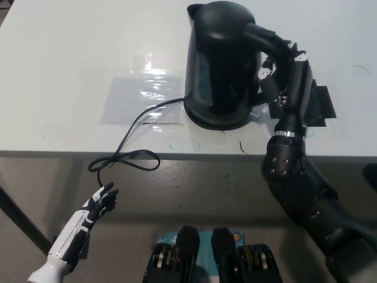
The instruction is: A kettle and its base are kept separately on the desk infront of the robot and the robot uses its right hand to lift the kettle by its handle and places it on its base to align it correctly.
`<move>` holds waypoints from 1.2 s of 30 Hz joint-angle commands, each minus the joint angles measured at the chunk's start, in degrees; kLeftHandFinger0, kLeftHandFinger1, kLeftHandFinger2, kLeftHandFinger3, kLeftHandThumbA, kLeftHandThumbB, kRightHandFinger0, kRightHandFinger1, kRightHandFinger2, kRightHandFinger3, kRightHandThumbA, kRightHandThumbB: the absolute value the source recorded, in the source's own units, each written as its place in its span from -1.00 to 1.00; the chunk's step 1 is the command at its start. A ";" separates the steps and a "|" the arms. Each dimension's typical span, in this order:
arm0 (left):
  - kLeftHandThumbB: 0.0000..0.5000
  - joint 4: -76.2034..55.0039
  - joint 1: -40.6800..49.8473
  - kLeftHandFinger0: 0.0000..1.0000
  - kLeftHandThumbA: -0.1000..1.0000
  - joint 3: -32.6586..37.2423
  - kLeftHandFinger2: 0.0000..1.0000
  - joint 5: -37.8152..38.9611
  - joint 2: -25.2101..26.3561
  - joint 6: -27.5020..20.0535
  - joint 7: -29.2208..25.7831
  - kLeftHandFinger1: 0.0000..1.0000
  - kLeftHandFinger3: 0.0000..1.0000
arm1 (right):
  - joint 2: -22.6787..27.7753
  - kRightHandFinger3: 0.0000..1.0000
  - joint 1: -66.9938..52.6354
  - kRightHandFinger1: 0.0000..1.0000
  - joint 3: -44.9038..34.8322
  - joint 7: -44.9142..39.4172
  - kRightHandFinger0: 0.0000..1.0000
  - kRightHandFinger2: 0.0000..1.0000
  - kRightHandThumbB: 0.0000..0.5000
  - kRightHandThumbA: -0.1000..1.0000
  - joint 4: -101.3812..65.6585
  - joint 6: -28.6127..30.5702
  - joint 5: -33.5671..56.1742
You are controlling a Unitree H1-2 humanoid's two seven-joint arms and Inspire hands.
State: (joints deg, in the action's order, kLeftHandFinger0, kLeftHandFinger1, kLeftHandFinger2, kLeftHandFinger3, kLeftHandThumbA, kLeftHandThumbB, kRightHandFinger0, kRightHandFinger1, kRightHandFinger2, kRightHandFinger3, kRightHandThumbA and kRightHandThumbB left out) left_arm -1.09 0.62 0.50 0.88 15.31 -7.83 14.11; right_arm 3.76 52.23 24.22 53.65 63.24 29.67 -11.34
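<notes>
My right hand (281, 76) is closed around the handle (266, 39) of the kettle (221, 65), which I am still aligning with its base (219, 119) near the desk (70, 65) edge, so seating it is left before letting go, while my left hand (100, 203) hangs open below.

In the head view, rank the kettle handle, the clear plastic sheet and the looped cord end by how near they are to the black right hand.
1. Kettle handle, in the right hand.
2. Clear plastic sheet, on the table left of the kettle.
3. Looped cord end, hanging over the table's front edge, far left.
</notes>
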 commanded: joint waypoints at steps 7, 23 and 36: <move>-0.07 -1.78 -1.23 1.00 1.00 0.13 1.00 0.65 1.57 -0.67 1.09 1.00 1.00 | -3.93 0.27 0.04 -0.50 5.55 -1.78 -1.00 0.26 -0.80 -1.00 4.22 -2.74 -4.07; 0.00 -2.07 -1.04 1.00 1.00 0.14 0.98 0.43 1.42 -0.50 1.48 1.00 1.00 | -2.87 0.26 3.62 -0.43 3.26 -5.15 -1.00 0.30 -0.88 -1.00 10.81 -2.74 -2.64; -0.02 -1.73 -1.47 1.00 1.00 0.10 0.94 0.67 1.44 -0.80 1.77 1.00 1.00 | 1.81 0.09 8.07 -0.59 -0.07 -6.29 -1.00 0.06 -0.66 -1.00 13.60 -2.74 -2.57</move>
State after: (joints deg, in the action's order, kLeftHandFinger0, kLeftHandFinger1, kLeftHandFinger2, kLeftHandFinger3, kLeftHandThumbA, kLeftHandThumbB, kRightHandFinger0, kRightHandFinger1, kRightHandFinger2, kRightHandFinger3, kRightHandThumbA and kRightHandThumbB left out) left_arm -1.18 0.33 0.50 1.06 15.40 -7.81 15.28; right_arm 2.83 59.66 25.34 51.29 74.47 29.68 -13.42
